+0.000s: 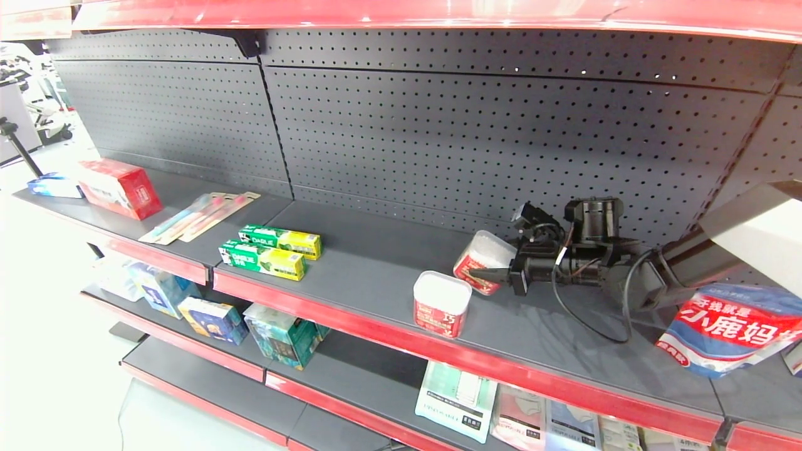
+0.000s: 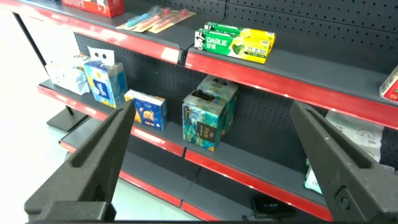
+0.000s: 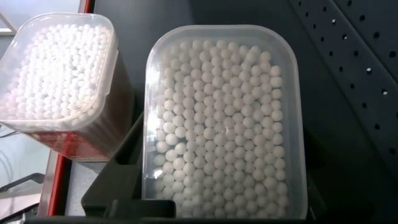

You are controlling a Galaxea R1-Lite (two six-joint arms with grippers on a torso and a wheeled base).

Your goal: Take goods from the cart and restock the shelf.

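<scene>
Grey pegboard shelving (image 1: 376, 263) with red edging is pictured, where a cotton-swab tub (image 1: 484, 255) is held tilted, right of centre in the head view, clamped by the right gripper (image 1: 498, 274) just behind a second tub (image 1: 441, 304). Light, rigid, smooth-walled plastic is judged slippery and best gripped across its sides. The left gripper (image 2: 211, 112) is spread wide, holding nothing.

**Three Cameras on One Shelf**

The head camera looks forward and down, slantwise along the shelf (image 1: 376, 263). The left wrist camera faces the shelf front from lower and farther off, between its pincer (image 2: 208, 115) fingers; both views catch the toothpaste boxes (image 1: 270, 250). The right wrist camera sits right over the cotton-swab tub (image 3: 224, 118) and second tub (image 3: 59, 74), which the head view shares.
</scene>
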